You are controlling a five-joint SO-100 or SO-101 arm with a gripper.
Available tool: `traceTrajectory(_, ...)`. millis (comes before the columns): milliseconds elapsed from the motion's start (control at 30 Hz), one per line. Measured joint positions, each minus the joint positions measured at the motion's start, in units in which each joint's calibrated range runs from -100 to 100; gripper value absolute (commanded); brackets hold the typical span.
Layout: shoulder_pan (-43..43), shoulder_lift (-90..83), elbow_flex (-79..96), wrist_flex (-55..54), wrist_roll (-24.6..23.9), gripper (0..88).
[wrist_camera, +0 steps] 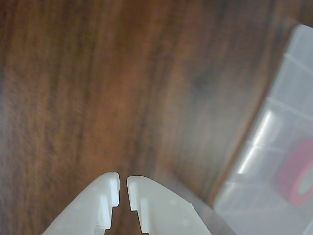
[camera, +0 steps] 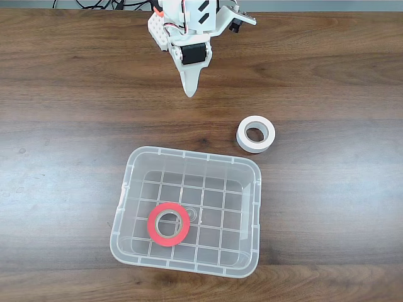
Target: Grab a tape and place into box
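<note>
We see even, bright light with soft shadows on the counter [camera: 63, 126]; the wrist view is blurry throughout.

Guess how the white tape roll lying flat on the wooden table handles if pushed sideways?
The white ring-shaped tape roll lies flat on the wooden table, so it should slide, not roll. It looks small and probably light. Its round wall could slip off a single finger.

Open wooden table [camera: 75, 94] all round, white tape roll [camera: 255, 134] beside the box [camera: 257, 189], box top open
</note>
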State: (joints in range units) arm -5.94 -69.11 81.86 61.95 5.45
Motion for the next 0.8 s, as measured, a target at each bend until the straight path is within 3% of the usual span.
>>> traceTrajectory(433,4.2,-16.5,13.3,-1.1,-1.4,1.0)
traceTrajectory(800,4.3,-29.0,15.1,6.6,-2.1,1.2)
